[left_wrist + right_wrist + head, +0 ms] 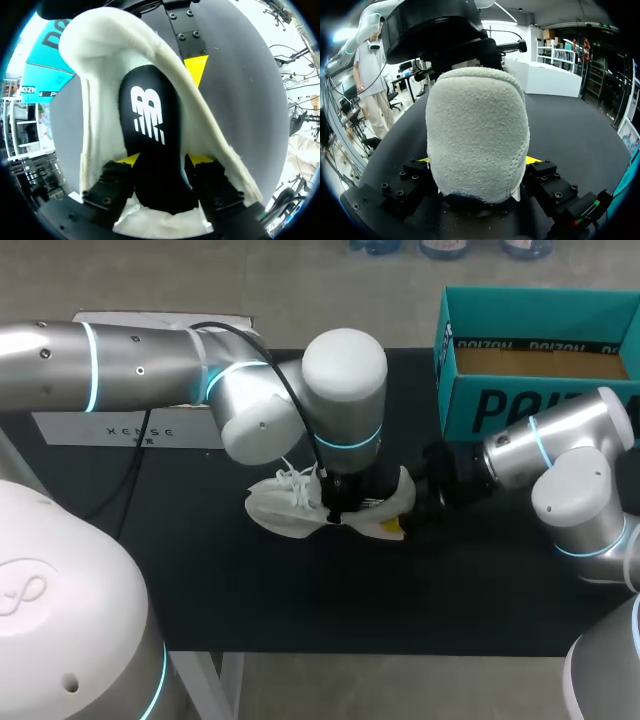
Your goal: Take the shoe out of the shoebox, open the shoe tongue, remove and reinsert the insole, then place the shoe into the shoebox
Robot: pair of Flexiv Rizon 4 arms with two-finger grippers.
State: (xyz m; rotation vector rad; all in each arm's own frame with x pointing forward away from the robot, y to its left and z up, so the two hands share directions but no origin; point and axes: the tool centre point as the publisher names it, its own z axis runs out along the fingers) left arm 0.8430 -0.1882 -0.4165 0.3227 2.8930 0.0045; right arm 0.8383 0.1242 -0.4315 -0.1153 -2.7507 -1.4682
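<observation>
A white shoe point(285, 510) lies on the black table mat, its toe to the left. My left gripper point(338, 508) comes down into its opening. In the left wrist view the black insole point(150, 130) with a white logo lies inside the shoe point(100, 100), and my left gripper point(165, 160) has both yellow tips against its sides. My right gripper point(412, 502) is at the heel. In the right wrist view the fleecy heel point(477, 140) fills the gap of my right gripper point(477, 161), with both fingers touching it. The teal shoebox point(500, 405) stands open at the back right.
A white box with print point(120, 425) lies at the back left of the table. The black mat point(300, 600) stretches bare toward the front edge. The shoebox wall point(45, 75) shows beyond the shoe in the left wrist view.
</observation>
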